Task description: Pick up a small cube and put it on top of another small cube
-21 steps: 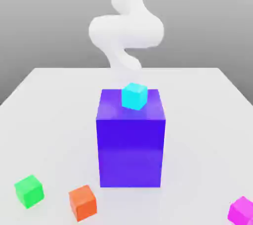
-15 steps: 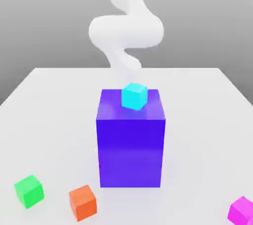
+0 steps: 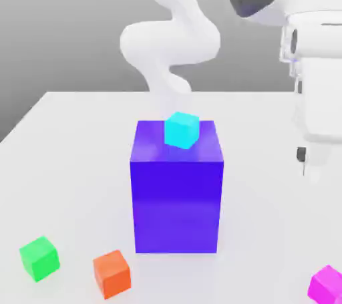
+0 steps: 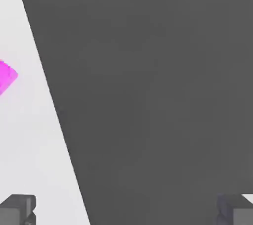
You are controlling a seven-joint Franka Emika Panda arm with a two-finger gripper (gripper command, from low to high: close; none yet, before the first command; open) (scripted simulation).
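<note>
The small magenta cube [image 3: 327, 284] lies at the table's front corner on the exterior view's right, and its pink corner [image 4: 6, 76] shows at the edge of the hand view. The orange-red cube [image 3: 111, 273] sits near the front edge, left of the big blue block. My gripper [image 3: 308, 166] hangs on the exterior view's right, well above the magenta cube and a little farther back. In the hand view its fingertips [image 4: 17, 209] stand wide apart around the gripper's [image 4: 126, 211] empty gap, so it is open and holds nothing.
A tall blue block [image 3: 177, 186] stands mid-table with a cyan cube [image 3: 182, 129] on top. A green cube [image 3: 39, 257] lies at the front left. The white table's edge [image 4: 54, 105] cuts across the hand view, close to the magenta cube.
The hand and wrist have swung into the exterior view on its right side, above the magenta cube's corner. No cube has moved.
</note>
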